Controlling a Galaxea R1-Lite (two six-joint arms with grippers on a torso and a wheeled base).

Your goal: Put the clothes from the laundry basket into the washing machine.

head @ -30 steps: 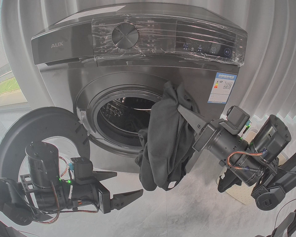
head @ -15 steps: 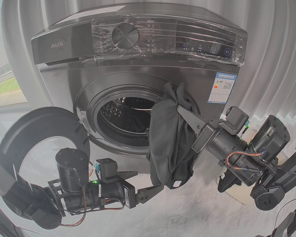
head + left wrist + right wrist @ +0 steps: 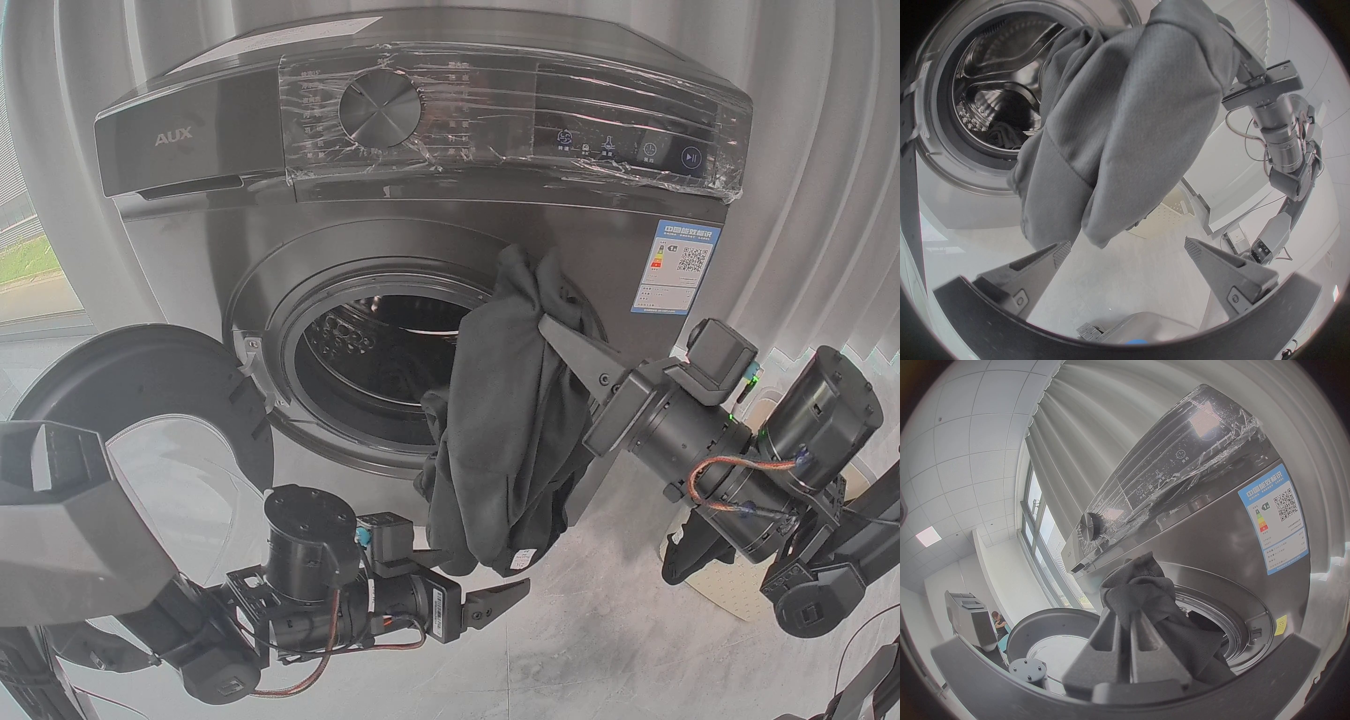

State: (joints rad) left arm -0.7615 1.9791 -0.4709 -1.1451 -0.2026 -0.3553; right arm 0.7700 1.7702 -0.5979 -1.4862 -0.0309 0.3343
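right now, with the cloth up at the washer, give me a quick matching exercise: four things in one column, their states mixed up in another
Column one
1. right gripper
2. left gripper
3. washing machine door
4. dark grey garment

Column two
a. swung aside on its hinge
b. dangling in mid-air
c. shut on cloth
d. open, holding nothing

Pairs: 1-c, 2-d, 3-a, 4-b
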